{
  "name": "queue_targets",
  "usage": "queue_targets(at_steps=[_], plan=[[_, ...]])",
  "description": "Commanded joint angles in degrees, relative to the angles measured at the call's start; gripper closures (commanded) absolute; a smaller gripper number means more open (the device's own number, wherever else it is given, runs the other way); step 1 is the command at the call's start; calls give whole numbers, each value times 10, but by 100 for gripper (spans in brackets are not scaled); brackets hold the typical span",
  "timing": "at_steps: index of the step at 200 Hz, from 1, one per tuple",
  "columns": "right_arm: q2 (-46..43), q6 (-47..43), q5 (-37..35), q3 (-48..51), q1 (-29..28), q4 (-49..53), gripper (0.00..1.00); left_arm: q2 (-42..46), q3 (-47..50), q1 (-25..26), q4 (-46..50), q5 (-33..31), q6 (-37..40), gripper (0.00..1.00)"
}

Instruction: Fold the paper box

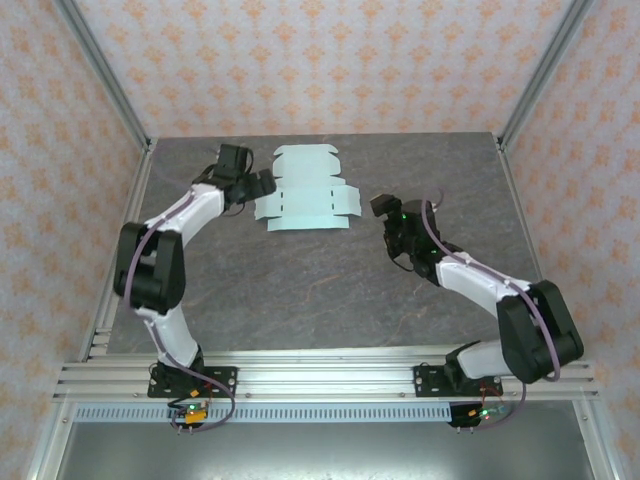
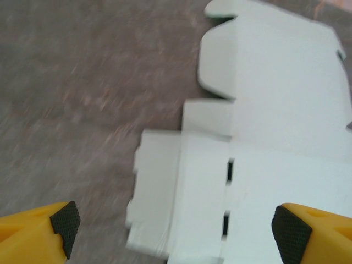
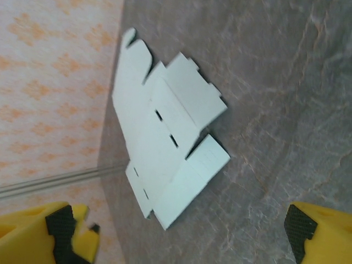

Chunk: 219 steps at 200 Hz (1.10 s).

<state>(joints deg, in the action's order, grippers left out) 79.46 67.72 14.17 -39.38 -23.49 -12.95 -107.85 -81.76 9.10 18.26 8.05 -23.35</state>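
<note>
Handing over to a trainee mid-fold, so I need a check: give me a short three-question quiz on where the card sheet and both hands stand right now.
1. True or false: the pale mint-blue die-cut card sheet is already folded into a closed box.
2. In the top view, which is nearer the sheet? A) the left hand B) the right hand C) both equally far
3. Short answer: how do the jaws of the two hands stand, and is anything held?

Key
1. False: it lies spread out on the grey marbled table.
2. A: it is at the sheet's left edge.
3. Both open; nothing held.
</note>
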Motion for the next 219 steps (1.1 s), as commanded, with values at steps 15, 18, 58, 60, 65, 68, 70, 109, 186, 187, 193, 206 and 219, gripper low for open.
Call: queue_targets(at_steps=[15, 18, 58, 60, 65, 68, 70, 109, 186, 187, 193, 206, 219], plan=[[0, -14, 14, -38, -19, 45, 1, -181, -210, 4, 122, 19, 51, 12], [-3, -16, 15, -39, -19, 50, 1, -197, -225, 4, 129, 28, 53, 15], [-63, -97, 3, -61, -19, 165, 1, -219, -179, 19, 59, 231, 14, 27], [-66, -101, 0, -63, -19, 172, 1, -212, -162, 21, 43, 243, 8, 27], [-71, -108, -4, -66, -18, 187, 1, -194, -126, 26, 9, 262, -9, 27], [-73, -111, -5, -67, -19, 193, 1, -182, -103, 30, -11, 270, -17, 27], [-75, -112, -7, -66, -19, 196, 1, -175, -91, 33, -21, 274, -23, 27], [-72, 11, -9, -17, -19, 162, 1, -36, 103, 115, -125, 261, -66, 26], [56, -142, 204, -30, 173, 102, 13, 52, 182, 287, -123, 144, -94, 26], [56, -146, 209, -29, 175, 103, 13, 54, 181, 289, -121, 142, -93, 26], [58, -172, 236, -30, 196, 111, 13, 70, 174, 301, -106, 137, -84, 25], [65, -224, 285, -34, 225, 133, 13, 100, 154, 324, -64, 110, -64, 25], [76, -259, 321, -37, 237, 145, 12, 127, 143, 333, -47, 74, -55, 24]])
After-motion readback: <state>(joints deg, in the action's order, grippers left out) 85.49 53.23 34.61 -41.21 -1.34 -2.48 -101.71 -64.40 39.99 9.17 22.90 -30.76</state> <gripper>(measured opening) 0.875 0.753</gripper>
